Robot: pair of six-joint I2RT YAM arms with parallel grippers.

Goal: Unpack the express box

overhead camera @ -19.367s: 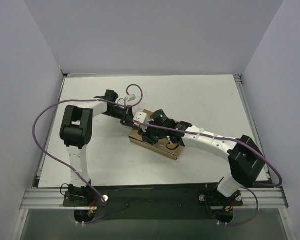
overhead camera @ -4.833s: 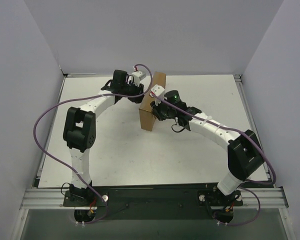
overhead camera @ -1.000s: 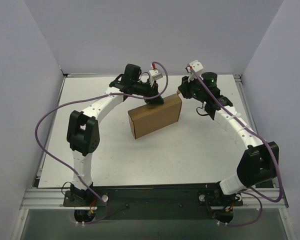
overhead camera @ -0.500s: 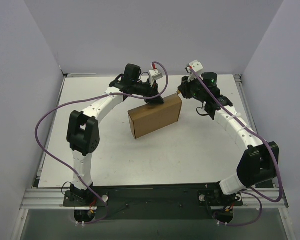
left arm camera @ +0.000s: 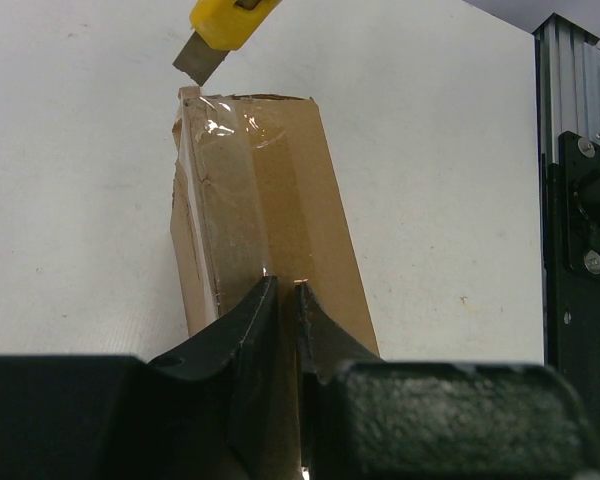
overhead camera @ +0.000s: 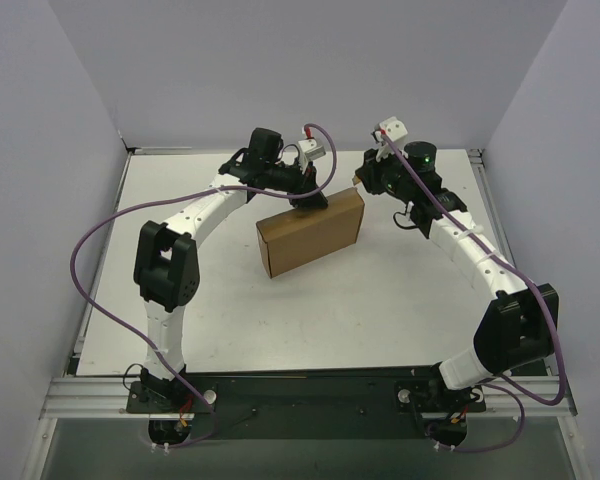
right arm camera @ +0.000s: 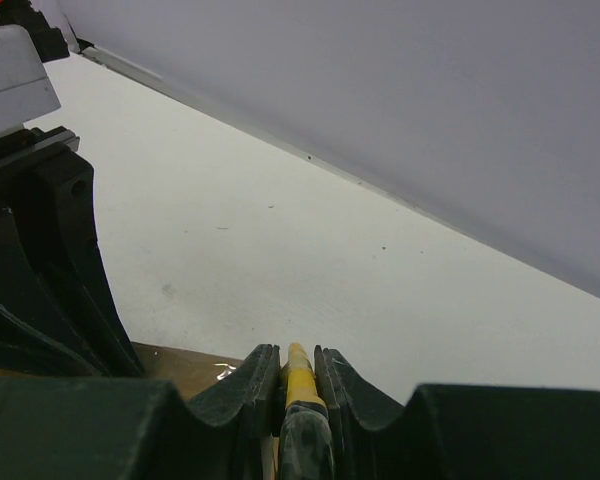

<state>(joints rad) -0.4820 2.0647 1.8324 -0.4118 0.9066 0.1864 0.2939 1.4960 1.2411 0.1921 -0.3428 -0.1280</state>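
Left gripper (overhead camera: pixel 311 201) sits on the top edge of the upright express box (overhead camera: pixel 315 235), far on the table (overhead camera: pixel 400 300); right gripper (overhead camera: pixel 364 181) is at its far right corner. Left wrist: fingers (left arm camera: pixel 257 305) nearly together on cardboard, grip unclear; the yellow knife (left arm camera: pixel 220 25) has its blade by the taped corner. Right wrist: jaws clamp the yellow knife.
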